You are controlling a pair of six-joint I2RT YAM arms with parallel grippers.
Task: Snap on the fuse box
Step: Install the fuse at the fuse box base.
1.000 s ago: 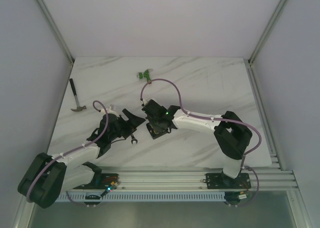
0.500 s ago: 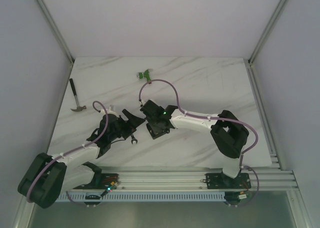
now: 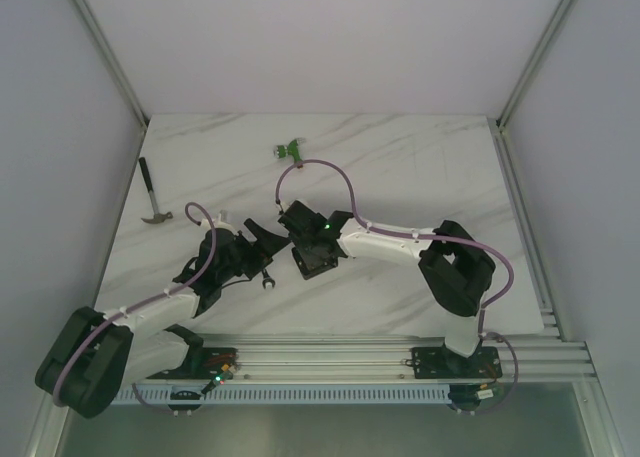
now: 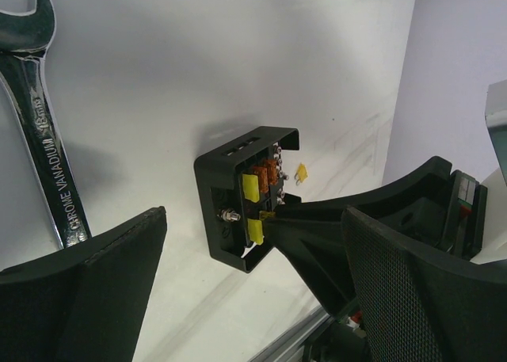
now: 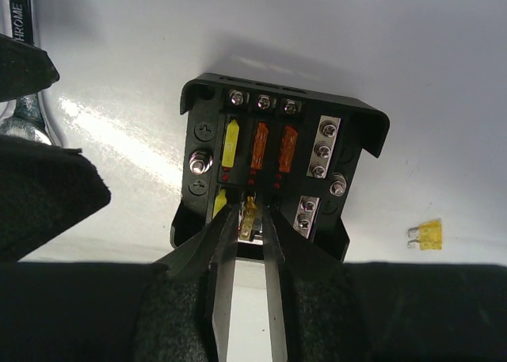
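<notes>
Top view: fuse box (image 3: pixel 322 267) flat on the worktop (image 3: pixel 420 167), near the middle front, between the two arms. Down onto it from the far side, the right gripper (image 3: pixel 306 251); just beside it on the left, not touching, the left gripper (image 3: pixel 266 237). Close under that one, a wrench (image 3: pixel 265 277). Well apart and out of play: hammer (image 3: pixel 152 195), green connector (image 3: pixel 290 150).

Left wrist view: left gripper spread wide, holding nothing, the box ahead in the gap and touched by neither finger. No lid on the box here; orange and yellow fuses bare. Reaching in at its near edge, the right gripper's tips. Just beyond the box, a loose yellow fuse (image 4: pixel 302 172) on the worktop.

Right wrist view: right gripper part open, its tips either side of a small yellow fuse (image 5: pixel 249 214) at a slot in the lower row, beside another yellow one. Seated or only resting on the slot: cannot tell.

Likely trouble from here, by judgement only. Unbraced box, so liable to tip or skid across the smooth worktop under an off-centre push. Easy to miss the contacts with a slight tilt in the pinch: bent blades, or a fuse left half in. Very little to grip between such thin tips; likely to slip or flick away under pressure. Crowded, too: with the other arm so near, risk of knocking finger against finger in any sideways correction.
</notes>
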